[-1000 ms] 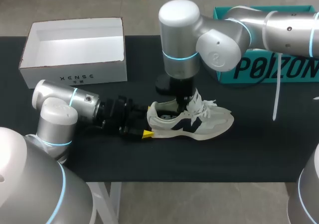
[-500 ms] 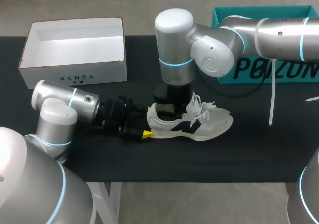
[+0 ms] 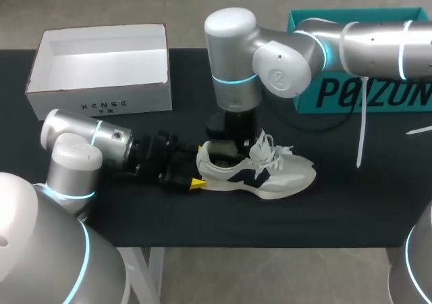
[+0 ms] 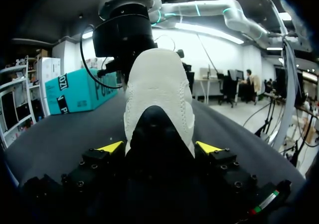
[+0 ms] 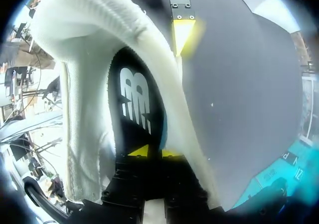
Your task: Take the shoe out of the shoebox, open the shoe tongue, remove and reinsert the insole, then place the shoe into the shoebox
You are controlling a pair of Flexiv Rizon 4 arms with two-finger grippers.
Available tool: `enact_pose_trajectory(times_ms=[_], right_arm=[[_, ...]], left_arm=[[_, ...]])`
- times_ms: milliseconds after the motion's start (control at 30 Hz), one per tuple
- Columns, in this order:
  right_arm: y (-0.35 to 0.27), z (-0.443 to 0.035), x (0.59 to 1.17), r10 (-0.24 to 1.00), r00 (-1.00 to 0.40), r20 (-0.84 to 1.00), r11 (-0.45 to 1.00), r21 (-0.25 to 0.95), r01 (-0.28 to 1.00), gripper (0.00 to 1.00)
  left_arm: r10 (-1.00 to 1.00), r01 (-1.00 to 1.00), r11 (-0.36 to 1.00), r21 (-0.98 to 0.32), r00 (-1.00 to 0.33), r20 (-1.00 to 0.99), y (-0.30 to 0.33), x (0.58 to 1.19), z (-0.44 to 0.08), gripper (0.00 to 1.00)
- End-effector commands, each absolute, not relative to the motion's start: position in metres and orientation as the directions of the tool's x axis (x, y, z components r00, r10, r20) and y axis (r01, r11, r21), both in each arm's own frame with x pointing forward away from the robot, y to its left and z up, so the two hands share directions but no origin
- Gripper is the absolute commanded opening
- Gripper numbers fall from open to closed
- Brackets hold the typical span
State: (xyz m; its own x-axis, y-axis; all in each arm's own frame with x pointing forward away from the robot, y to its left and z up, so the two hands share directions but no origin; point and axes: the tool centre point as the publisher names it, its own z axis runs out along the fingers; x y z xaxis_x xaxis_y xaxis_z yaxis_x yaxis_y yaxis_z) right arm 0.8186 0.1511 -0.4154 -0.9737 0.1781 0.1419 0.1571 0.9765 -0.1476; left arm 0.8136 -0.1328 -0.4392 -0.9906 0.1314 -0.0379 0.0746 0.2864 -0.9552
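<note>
A black cloth covers the table (image 3: pixel 351 209). At its far left corner stands the open white shoebox (image 3: pixel 101 96), and a teal box (image 3: pixel 378 94) stands at the far right. Both are well apart from the shoe (image 3: pixel 290 172).

The shoe stands upright on its sole near the middle of the table, outside the shoebox. It is cream with dark side panels. Its toe points towards the right arm's side, its heel towards the left arm's, and its white laces (image 3: pixel 278 147) lie loose over the upper.

The left arm (image 3: pixel 101 138) lies low and almost level along the table, coming in from the near left. The left end effector (image 4: pixel 159 147) is clamped on the shoe's heel. In the left wrist view a yellow tip sits on each side of the heel counter, and both press against it.

The right arm (image 3: pixel 270 54) comes in from the far right, bends at a large elbow joint and drops straight down over the shoe's opening. The right end effector (image 5: pixel 152 152) is inside the shoe. Its two yellow tips are clenched nearly together and rest on the black insole (image 5: pixel 137 99), which lies in the shoe with its white logo facing up. Whether the tips pinch the insole or only press on it cannot be told. One of the left end effector's yellow tips shows just beyond the heel in the right wrist view.
</note>
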Motion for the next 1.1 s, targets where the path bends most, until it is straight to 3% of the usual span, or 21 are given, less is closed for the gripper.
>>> enact_pose_trajectory(times_ms=[33,1100], right_arm=[[0.155,-0.466,0.799,0.180,-0.974,0.140,0.975,-0.153,0.158,0.00],[0.138,-0.416,0.817,0.191,-0.977,0.097,0.976,-0.127,0.178,0.00]], left_arm=[[0.129,0.074,0.287,-0.955,-0.991,-0.038,-0.138,0.817,-0.443,0.00],[0.129,0.074,0.287,-0.955,-0.991,-0.038,-0.138,0.817,-0.443,0.00]])
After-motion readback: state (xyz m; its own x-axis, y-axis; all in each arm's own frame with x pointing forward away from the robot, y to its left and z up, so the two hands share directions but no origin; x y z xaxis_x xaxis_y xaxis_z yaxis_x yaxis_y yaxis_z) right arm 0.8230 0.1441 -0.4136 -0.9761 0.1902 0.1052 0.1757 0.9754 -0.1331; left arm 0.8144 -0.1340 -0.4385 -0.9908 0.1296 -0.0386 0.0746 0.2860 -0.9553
